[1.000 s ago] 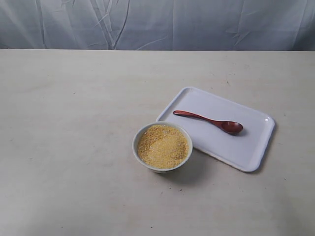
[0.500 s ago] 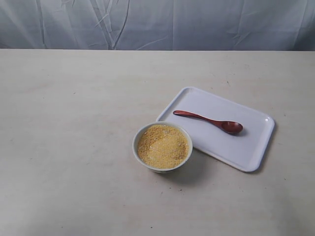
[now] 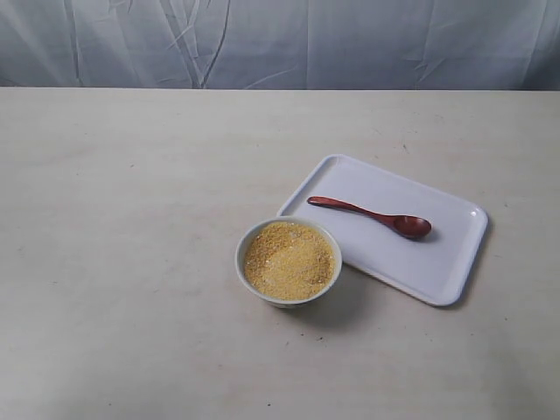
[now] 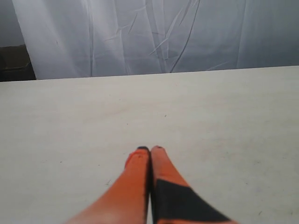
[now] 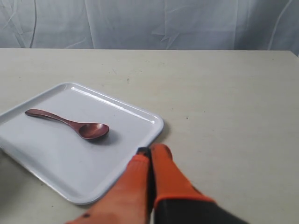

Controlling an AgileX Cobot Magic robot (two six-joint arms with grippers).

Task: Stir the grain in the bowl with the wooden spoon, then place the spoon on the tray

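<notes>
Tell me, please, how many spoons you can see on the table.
1. The spoon lies flat on the tray, its handle pointing toward the bowl. Nothing sticks out of the grain, though a buried one could not be ruled out.

Open room left, clutter centre-right
Bare table [image 3: 114,262] is stretching across the left half; the bowl [image 3: 240,262] and tray [image 3: 437,262] are crowding centre-right, the wooden spoon [image 3: 367,213] lying exposed.
</notes>
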